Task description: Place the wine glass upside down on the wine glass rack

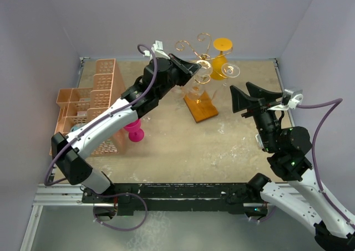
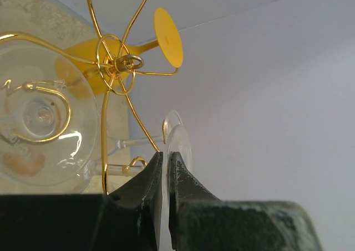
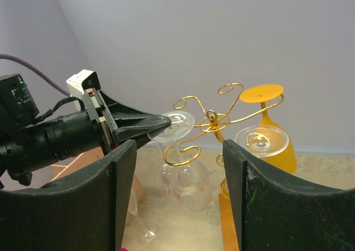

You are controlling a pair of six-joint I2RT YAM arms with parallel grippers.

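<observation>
A yellow glass (image 1: 222,44) and a clear glass (image 1: 230,70) hung from the gold rack (image 1: 201,104) near the worktop's far edge, with an orange crate (image 1: 102,90) and a pink glass (image 1: 135,132) along the left edge. The left gripper (image 2: 166,159) was clamped on the foot of the wine glass (image 3: 178,122) — upside down at the rack's curls — while the right gripper (image 1: 240,90) hung nearby, fingers apart and holding nothing.

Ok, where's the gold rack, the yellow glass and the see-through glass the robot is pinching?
wine glass rack (image 3: 212,119): right wrist view, on the ring at its centre.
yellow glass (image 3: 260,93): right wrist view, on its flat round foot.
wine glass (image 3: 181,124): right wrist view, on its clear foot.
</observation>
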